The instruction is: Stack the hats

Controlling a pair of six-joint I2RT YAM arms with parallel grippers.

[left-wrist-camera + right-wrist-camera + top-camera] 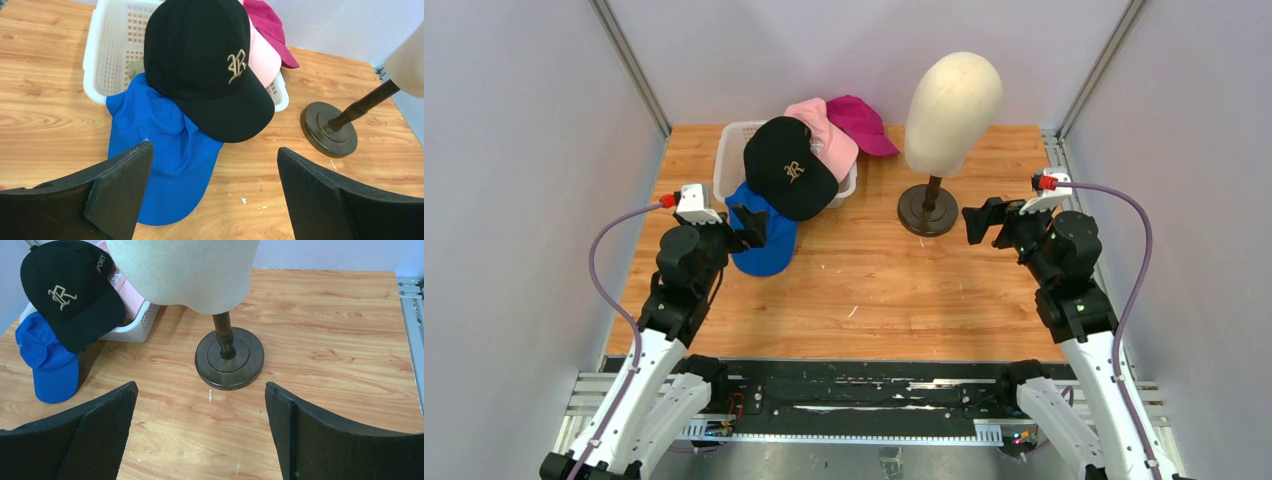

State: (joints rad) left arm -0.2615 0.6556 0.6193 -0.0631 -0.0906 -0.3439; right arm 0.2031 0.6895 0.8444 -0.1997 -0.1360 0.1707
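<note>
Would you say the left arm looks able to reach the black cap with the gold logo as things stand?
Probably yes. The left gripper, open, faces the black cap, which lies on top of the pile with nothing over it, its brim overhanging the blue cap.

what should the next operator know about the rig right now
Left gripper: jaws open, empty, facing the royal blue cap.
Right gripper: jaws open, empty, facing the mannequin stand.
Black cap lies across the basket rim, over the blue one, which spills onto the table. Light pink cap and magenta cap sit behind it. A khaki scrap shows inside the basket.
Done: no tidy stack yet.
Left: all the stacking.
</note>
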